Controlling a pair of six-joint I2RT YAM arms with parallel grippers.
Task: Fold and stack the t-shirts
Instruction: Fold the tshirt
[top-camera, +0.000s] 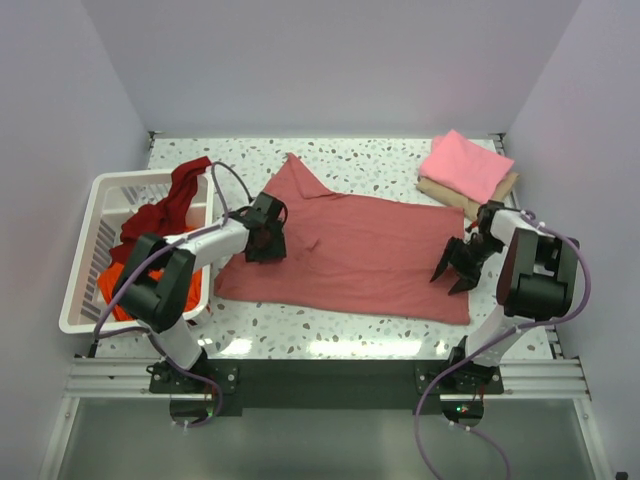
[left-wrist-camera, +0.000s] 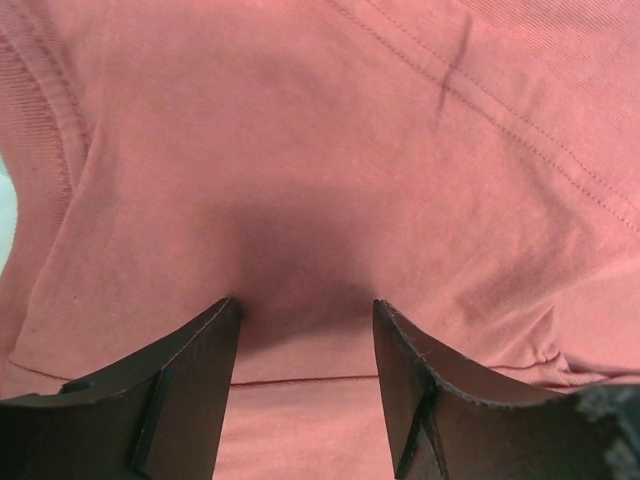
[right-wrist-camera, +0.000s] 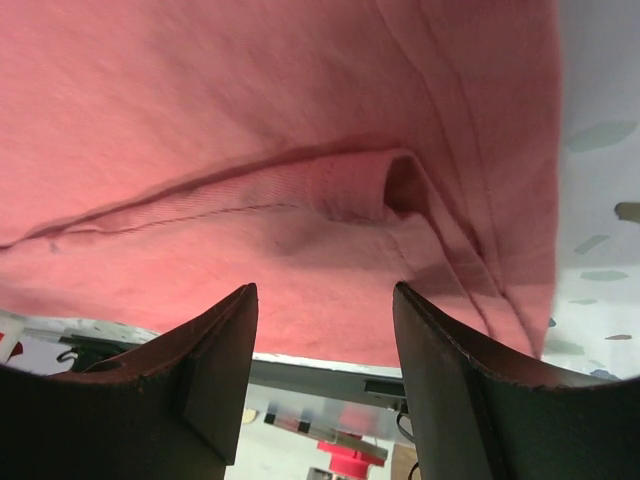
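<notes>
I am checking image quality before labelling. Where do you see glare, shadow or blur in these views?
Top external: glare patches on the table near its front edge. Left wrist: a shadow on the rose-red t-shirt ahead of the left gripper. Right wrist: cloth sharp, background below its edge blurred.

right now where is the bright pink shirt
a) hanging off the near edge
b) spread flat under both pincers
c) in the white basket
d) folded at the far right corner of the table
d, the pink shirt lies folded at the far right corner of the table, on top of a tan piece; the one spread flat is the rose-red shirt.
</notes>
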